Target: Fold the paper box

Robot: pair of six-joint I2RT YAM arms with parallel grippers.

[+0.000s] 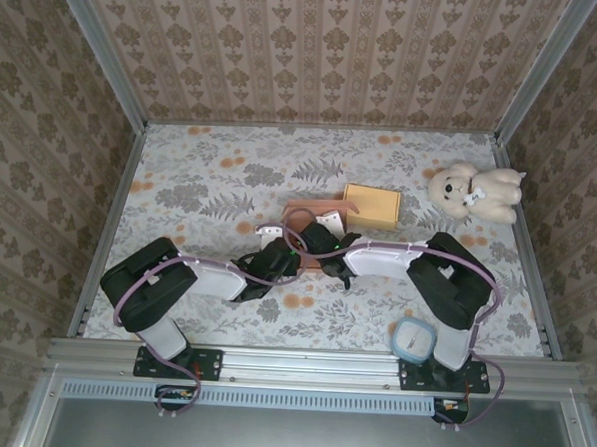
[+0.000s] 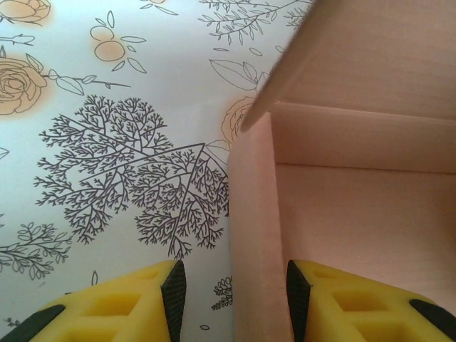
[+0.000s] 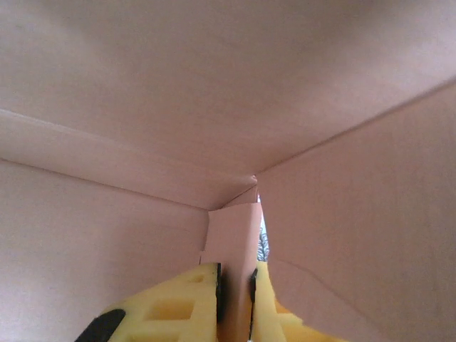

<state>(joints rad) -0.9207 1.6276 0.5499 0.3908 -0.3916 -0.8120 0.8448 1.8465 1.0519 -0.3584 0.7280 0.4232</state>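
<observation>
**A:** Where's the paper box?

**B:** Near the middle of the tabletop, with both arms on it. The right fingers are pinched shut on a small corner flap inside. The left fingers stand apart astride a side wall, not clamping it.

**A:** How will it handle?

**B:** It's light, thin card, I'd judge. It looks stiff along the creases and easily dented elsewhere (and likely to slide when pushed). Best held gently at a wall edge close to a fold.
</observation>
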